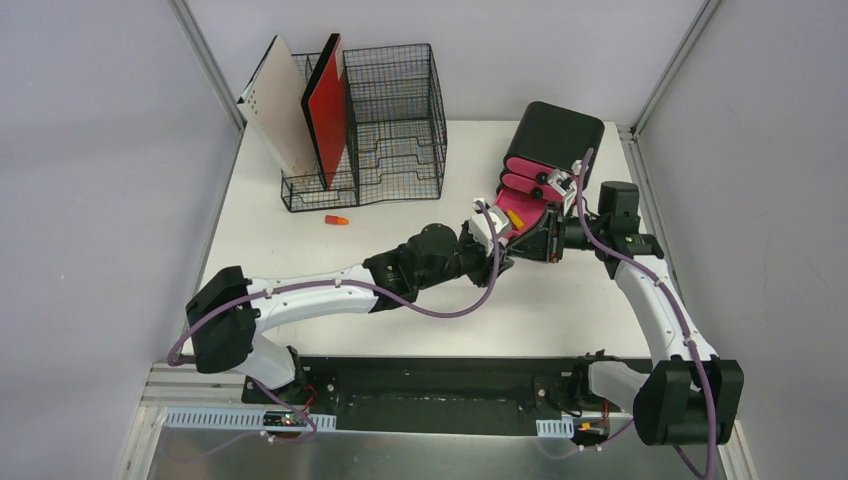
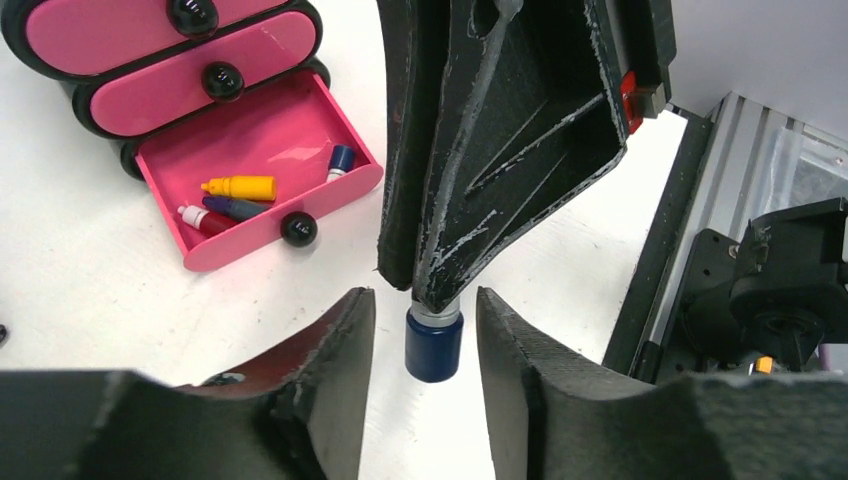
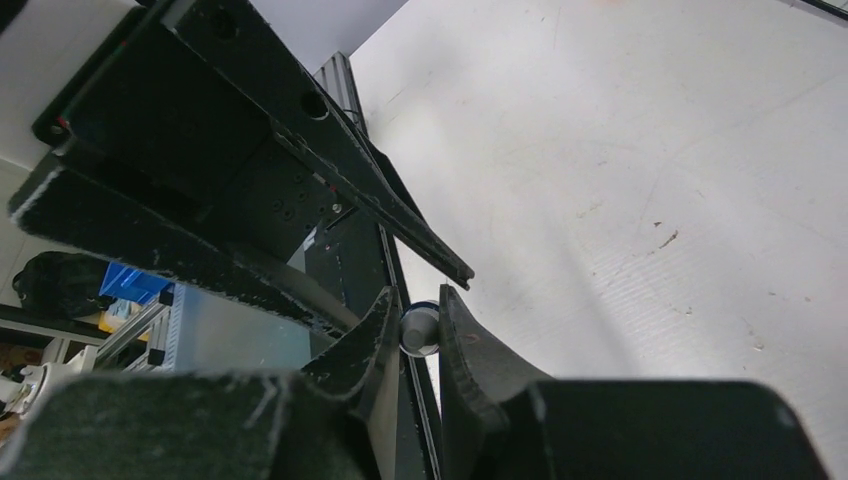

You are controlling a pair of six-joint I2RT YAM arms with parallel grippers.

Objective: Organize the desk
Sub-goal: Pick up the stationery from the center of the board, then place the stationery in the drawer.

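Right claw [image 3: 414,302] pinches the blue-capped marker [image 2: 433,350], left claw [image 2: 425,300] released (jaws clear of it); ideally left backs straight out first.

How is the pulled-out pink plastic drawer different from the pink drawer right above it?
The bottom pink plastic drawer is pulled out; the pink drawer above it is shut. The bottom one shows small coloured markers lying inside; the upper one shows only its front. Both have pink fronts, each with a round black knob.
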